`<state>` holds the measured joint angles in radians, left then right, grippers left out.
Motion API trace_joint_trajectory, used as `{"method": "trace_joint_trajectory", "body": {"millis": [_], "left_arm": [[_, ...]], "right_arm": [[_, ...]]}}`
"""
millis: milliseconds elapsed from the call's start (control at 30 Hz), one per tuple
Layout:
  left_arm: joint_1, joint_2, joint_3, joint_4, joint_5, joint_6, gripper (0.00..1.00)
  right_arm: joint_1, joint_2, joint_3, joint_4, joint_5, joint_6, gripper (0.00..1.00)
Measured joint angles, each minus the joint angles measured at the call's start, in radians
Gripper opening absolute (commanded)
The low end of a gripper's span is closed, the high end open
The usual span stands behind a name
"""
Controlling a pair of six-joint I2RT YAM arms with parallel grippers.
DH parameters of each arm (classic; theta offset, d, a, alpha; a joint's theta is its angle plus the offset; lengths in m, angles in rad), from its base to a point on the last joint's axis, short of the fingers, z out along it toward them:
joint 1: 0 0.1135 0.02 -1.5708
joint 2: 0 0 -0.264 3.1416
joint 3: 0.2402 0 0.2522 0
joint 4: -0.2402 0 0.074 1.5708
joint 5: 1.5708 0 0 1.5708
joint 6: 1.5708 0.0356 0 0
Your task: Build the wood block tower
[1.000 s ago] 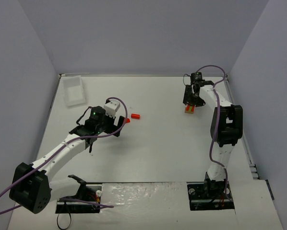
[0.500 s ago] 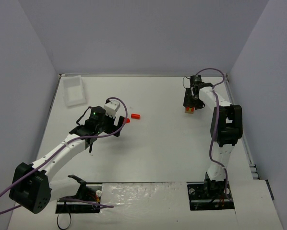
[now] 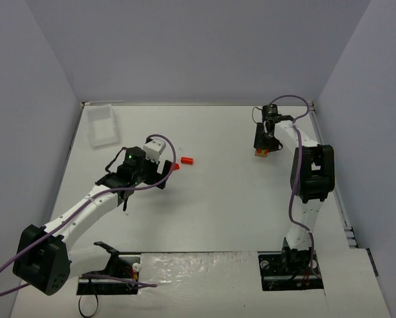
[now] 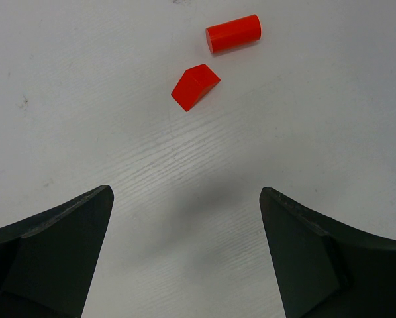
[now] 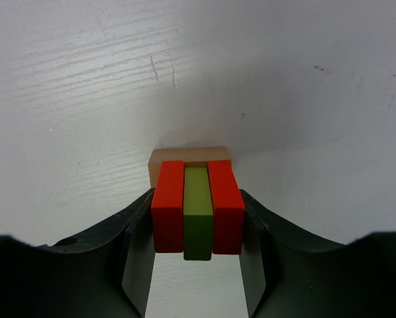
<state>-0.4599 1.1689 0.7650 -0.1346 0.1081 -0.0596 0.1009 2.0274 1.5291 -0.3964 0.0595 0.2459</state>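
Note:
The wood block tower (image 5: 198,199) stands as two red blocks with a yellow-green stick (image 5: 198,212) between them, over a tan piece (image 5: 189,156). My right gripper (image 5: 197,199) is shut on it, one finger against each red block's outer side. From above, that stack (image 3: 260,154) sits at the far right under the right gripper (image 3: 263,146). My left gripper (image 4: 185,195) hangs open over bare table. A red cylinder (image 4: 233,33) and a red wedge (image 4: 195,86) lie ahead of it, apart from its fingers. From above, the cylinder (image 3: 187,161) and wedge (image 3: 175,167) lie beside the left gripper (image 3: 165,173).
A clear white tray (image 3: 102,124) stands at the far left corner. Grey walls close in the table on the left, back and right. Both arm bases and their cables sit at the near edge.
My right gripper's jaws have narrowed onto the sides of the red blocks, and the wrist sank slightly. The left arm and the loose red pieces have not moved.

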Motion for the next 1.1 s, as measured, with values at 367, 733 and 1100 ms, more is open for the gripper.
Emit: {"method": "trace_joint_trajectory", "body": {"millis": [367, 733, 1100], "left_arm": [[-0.002, 0.0, 0.0, 0.0, 0.0, 0.0, 0.91], [-0.005, 0.0, 0.0, -0.001, 0.0, 0.001, 0.91], [-0.005, 0.0, 0.0, -0.001, 0.0, 0.001, 0.91]], "right_arm": [[0.0, 0.0, 0.0, 0.008, -0.007, -0.016, 0.4], [0.0, 0.0, 0.0, 0.011, -0.012, -0.022, 0.43], [0.0, 0.0, -0.012, 0.012, -0.015, -0.037, 0.51]]}}
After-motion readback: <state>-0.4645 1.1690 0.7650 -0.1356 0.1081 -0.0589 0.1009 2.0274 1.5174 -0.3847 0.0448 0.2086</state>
